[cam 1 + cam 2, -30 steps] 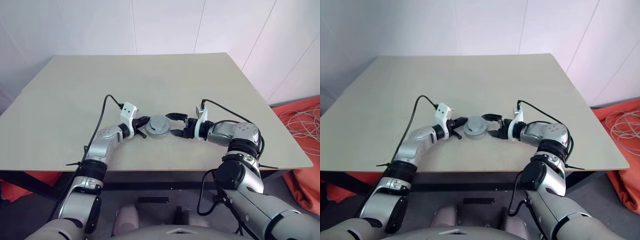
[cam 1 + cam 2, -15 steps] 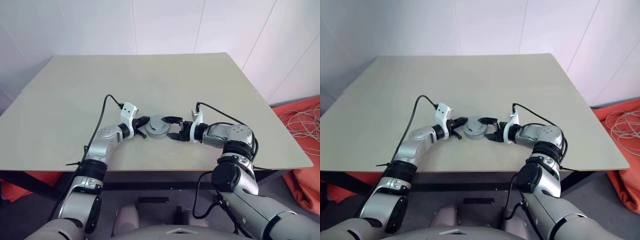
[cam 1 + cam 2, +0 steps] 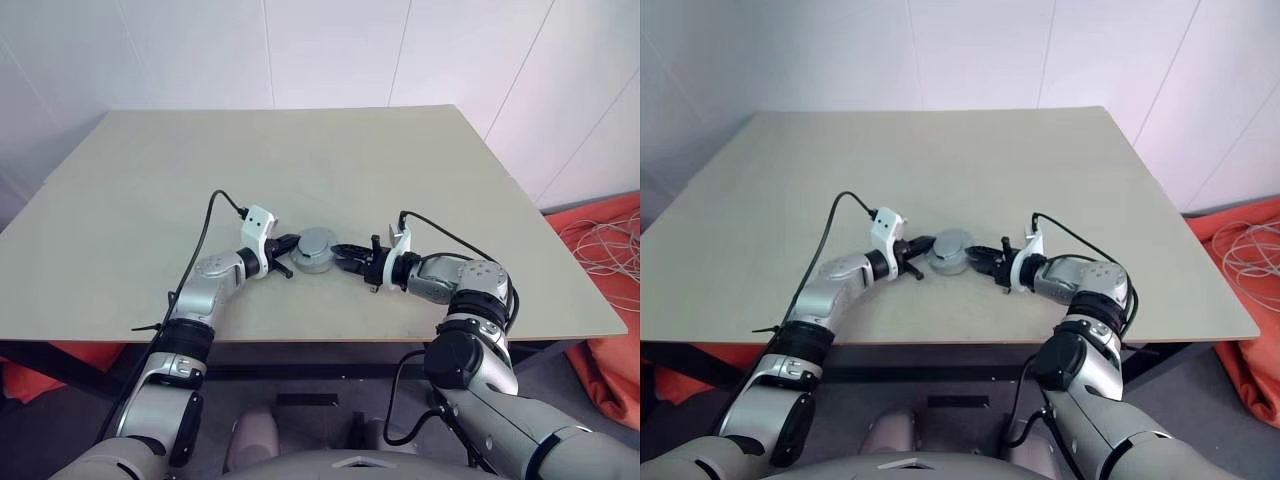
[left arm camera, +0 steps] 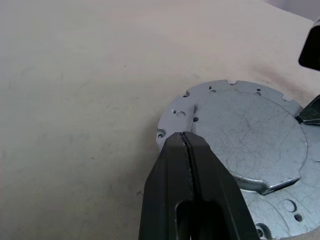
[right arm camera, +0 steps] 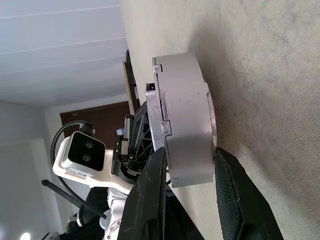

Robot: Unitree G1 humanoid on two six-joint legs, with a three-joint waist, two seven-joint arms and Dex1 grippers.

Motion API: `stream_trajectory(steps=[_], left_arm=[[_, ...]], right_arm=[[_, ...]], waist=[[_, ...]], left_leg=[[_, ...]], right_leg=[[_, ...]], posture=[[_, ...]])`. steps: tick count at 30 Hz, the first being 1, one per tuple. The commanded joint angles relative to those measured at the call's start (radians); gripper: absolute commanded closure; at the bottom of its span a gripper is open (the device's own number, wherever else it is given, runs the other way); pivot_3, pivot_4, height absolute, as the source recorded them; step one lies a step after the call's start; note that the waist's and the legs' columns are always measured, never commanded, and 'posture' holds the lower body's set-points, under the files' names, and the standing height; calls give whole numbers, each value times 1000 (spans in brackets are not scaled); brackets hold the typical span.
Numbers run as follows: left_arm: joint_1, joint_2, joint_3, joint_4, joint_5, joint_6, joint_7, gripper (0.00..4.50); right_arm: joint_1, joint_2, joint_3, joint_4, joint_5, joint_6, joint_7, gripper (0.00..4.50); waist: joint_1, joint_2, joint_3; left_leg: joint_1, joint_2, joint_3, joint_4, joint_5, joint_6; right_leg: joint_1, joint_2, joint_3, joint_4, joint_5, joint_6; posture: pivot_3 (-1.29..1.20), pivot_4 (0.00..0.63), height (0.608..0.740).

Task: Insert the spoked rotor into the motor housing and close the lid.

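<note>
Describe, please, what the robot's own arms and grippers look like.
Both arms are silver-grey metal with black joint rings. Each wrist bears a small white camera block fed by a looping black cable. The left gripper and right gripper each have two black, tapered fingers.

Your left hand (image 3: 284,256) reaches in from the left with its two black fingers (image 4: 190,170) pressed flat together, the tips pointing toward your right hand. Your right hand (image 3: 345,257) comes in from the opposite side, wrist rolled over, its fingers (image 5: 150,200) parted with a gap between them, tips facing the left hand's.
</note>
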Motion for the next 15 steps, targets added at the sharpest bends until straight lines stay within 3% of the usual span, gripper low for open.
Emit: stream_trajectory(steps=[1,6,13,15], left_arm=[[-8,-9,1,-8,-13,13,-5,4500],[-20,-50,101,-24,-77,81,100,4500],[-27,-77,314,-131,-299,292,219,4500],[-4,-60,327,-164,-318,298,207,4126]], right_arm=[[-11,13,0,-41,41,16,1,3349],[-21,20,-4,-70,54,32,12,3349],[-32,12,-9,-81,63,41,29,3349],[-33,12,-8,-81,63,42,30,3349]], waist=[[0,0,0],[0,0,0],[-6,1,1],[-6,1,1]], left_leg=[[0,0,0,0,0,0],[0,0,0,0,0,0],[-7,0,0,0,0,0],[-8,0,0,0,0,0]], right_leg=[[0,0,0,0,0,0],[0,0,0,0,0,0],[-7,1,0,1,3,-6],[-8,1,0,1,4,-6]], posture=[[0,0,740],[0,0,740],[0,0,740],[0,0,740]])
